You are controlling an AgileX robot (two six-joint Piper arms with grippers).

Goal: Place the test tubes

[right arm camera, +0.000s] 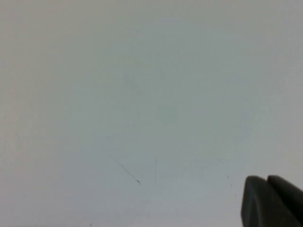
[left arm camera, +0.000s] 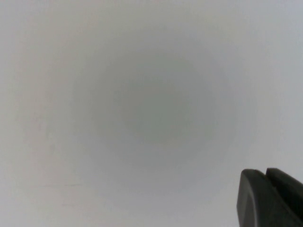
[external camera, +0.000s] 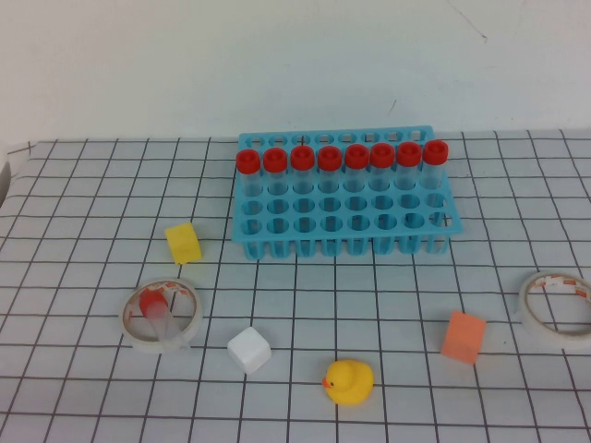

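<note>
A blue test tube rack (external camera: 342, 214) stands at the middle back of the gridded table. Several red-capped tubes (external camera: 342, 159) fill one row of it, upright. One more red-capped test tube (external camera: 159, 317) lies across a white tape roll (external camera: 162, 319) at the front left. Neither arm shows in the high view. My left gripper (left arm camera: 265, 174) is shut, its fingertips pressed together with nothing between them, facing a blank pale surface. My right gripper (right arm camera: 266, 179) is likewise shut and empty, facing a blank pale surface.
A yellow cube (external camera: 183, 243) sits left of the rack. A white cube (external camera: 248, 350), a yellow rubber duck (external camera: 349, 381) and an orange cube (external camera: 463, 336) lie along the front. A second tape roll (external camera: 557, 305) is at the right edge.
</note>
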